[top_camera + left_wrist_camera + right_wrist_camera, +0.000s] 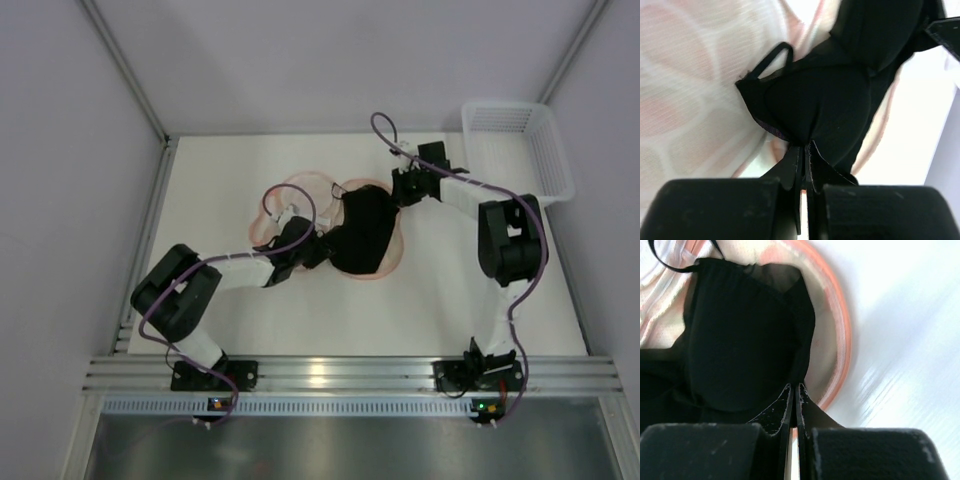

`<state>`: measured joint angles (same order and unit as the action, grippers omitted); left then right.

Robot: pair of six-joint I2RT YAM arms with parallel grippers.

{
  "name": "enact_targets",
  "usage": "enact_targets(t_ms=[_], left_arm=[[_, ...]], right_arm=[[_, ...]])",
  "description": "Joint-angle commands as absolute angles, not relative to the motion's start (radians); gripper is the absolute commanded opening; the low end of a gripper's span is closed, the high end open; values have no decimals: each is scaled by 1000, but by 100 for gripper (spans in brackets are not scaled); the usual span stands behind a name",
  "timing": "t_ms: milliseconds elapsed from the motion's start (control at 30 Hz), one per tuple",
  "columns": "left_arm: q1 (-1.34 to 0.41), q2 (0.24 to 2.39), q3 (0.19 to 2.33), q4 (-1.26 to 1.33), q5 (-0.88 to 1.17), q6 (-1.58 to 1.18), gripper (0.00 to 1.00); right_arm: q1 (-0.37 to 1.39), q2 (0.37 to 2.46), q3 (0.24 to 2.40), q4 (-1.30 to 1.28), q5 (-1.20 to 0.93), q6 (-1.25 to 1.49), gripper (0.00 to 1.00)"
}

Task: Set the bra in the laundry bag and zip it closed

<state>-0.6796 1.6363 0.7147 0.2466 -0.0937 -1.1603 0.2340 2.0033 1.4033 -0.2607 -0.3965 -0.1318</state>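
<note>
The black bra (362,232) lies spread over the right half of the opened laundry bag (288,200), whose pale round left half and pink rim show beside it. My left gripper (318,248) is at the bra's left edge. In the left wrist view its jaws (804,146) are shut on a pinch of the bra (830,100), above the bag's pale patterned mesh (690,100). My right gripper (402,188) is at the bra's upper right edge. In the right wrist view its jaws (794,386) are shut on the bra's edge (740,340), over the bag's pink rim (842,340).
A white plastic mesh basket (520,148) stands at the table's far right corner. Grey walls close the table on the left, back and right. The metal rail with both arm bases runs along the near edge.
</note>
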Motion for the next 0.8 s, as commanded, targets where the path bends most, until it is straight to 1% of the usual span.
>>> enact_targets(t_ms=[0, 133, 267, 300, 367, 400, 467, 500, 533, 633, 667, 700, 733, 767], left_arm=[[-681, 1580, 775, 339, -84, -1093, 0], [-657, 1539, 821, 292, -120, -997, 0], [-552, 1560, 916, 227, -25, -839, 0], [-529, 1589, 973, 210, 68, -740, 0], [-462, 1627, 1047, 170, 145, -657, 0], [-442, 1672, 1131, 152, 213, -565, 0], [-400, 1725, 1224, 75, 297, -478, 0], [-388, 1783, 1311, 51, 331, -410, 0], [-367, 1814, 1351, 25, 419, -384, 0], [-328, 1943, 1515, 5, 573, -321, 0], [-319, 1980, 1563, -62, 631, -313, 0], [-308, 2017, 1656, -80, 670, -307, 0], [-301, 2079, 1692, -84, 707, -308, 0], [-287, 2106, 1724, -89, 804, -293, 0]], right_arm=[[242, 1895, 1365, -221, -399, -80, 0], [242, 1787, 1299, -192, -370, 24, 0], [244, 1674, 1163, -112, -367, 161, 0], [250, 1651, 1137, -83, -364, 179, 0], [262, 1582, 1071, -63, -327, 218, 0], [281, 1560, 1051, -58, -319, 230, 0], [305, 1497, 991, -35, -270, 271, 0], [331, 1477, 970, -25, -255, 287, 0], [347, 1436, 947, -9, -223, 304, 0], [391, 1372, 865, 44, -171, 366, 0], [402, 1333, 829, 72, -164, 400, 0], [426, 1313, 815, 80, -154, 416, 0], [443, 1296, 802, 86, -125, 426, 0], [463, 1266, 783, 104, -108, 431, 0]])
